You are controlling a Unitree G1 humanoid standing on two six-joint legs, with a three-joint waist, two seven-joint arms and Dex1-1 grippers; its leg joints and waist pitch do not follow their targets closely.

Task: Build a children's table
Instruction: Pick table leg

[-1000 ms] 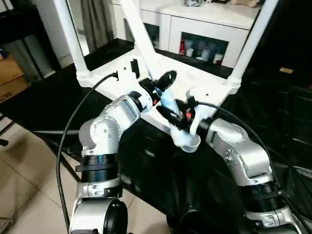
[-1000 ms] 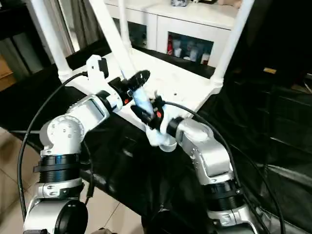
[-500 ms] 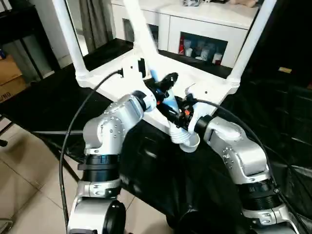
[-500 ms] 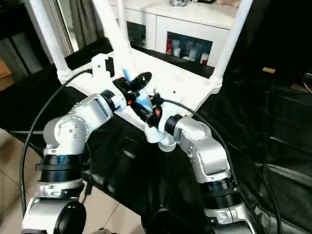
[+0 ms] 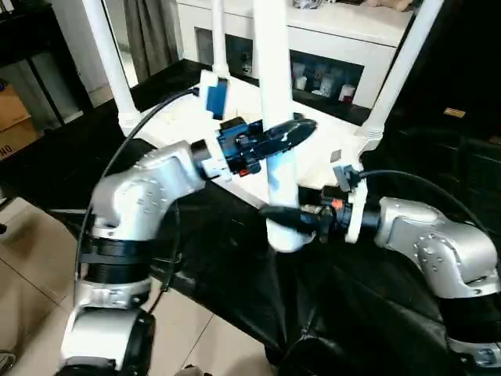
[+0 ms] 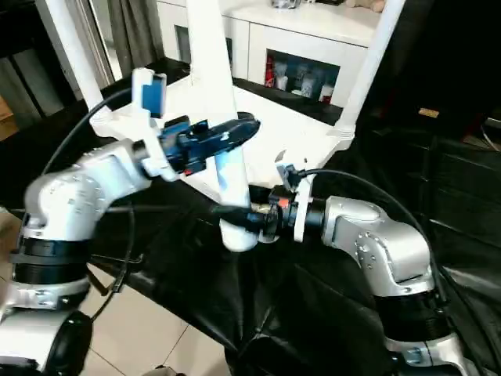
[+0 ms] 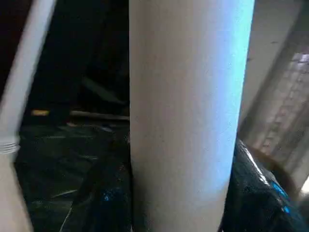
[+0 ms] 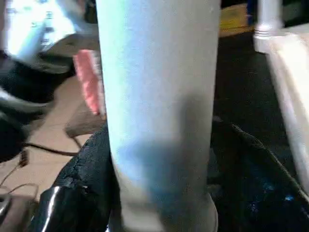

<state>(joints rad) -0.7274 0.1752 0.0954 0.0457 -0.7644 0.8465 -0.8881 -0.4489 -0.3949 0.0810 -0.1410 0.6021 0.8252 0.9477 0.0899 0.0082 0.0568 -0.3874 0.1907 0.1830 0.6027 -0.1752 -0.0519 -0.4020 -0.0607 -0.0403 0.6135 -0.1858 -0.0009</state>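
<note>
You see both tools clasping the upright long white tubular leg [image 5: 275,117], left tool [image 5: 291,135] above right tool [image 5: 283,215], beside the white plastic rectangular tabletop [image 5: 329,141].

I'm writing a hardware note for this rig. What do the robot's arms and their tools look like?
Both arms are silver, rounded metal segments joined by black ribbed rings. The left tool and right tool each have two black fingers, with small red-orange marks near the wrist. A white block with a blue face sits on the left wrist, a white plate on the right. A black cable loops to each wrist.
</note>
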